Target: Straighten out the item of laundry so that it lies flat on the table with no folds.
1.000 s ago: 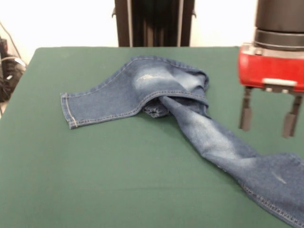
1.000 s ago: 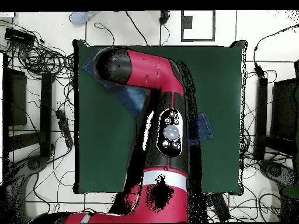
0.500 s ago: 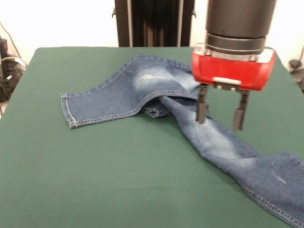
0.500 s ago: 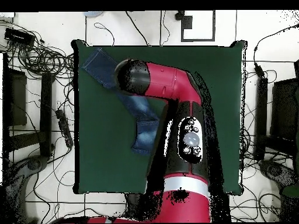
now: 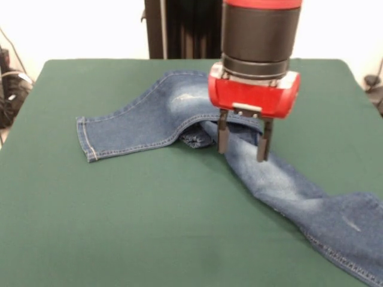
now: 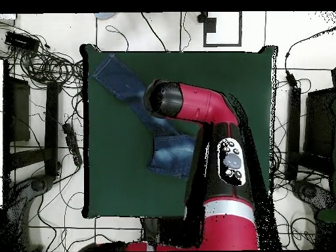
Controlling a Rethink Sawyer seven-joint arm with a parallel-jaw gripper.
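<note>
The dark blue jeans (image 5: 143,119) lie twisted on the green table (image 5: 149,221). One leg runs left with its hem at the left. The other leg runs to the front right corner and is twisted where it leaves the folded waist. My gripper (image 5: 242,144) hangs open just above that twisted stretch, one finger on either side of it, holding nothing. In the overhead view the jeans (image 6: 118,79) show from the top left corner to the middle of the table (image 6: 243,85), and the arm hides the gripper.
The robot pedestal (image 5: 194,27) stands behind the table's far edge. Cables (image 6: 46,62) and black stands lie on the floor round the table. The red arm (image 6: 210,131) covers the table's middle.
My gripper has moved left from the table's right side, now hanging over the twisted leg near the waist. It has stayed open. The jeans have not moved.
</note>
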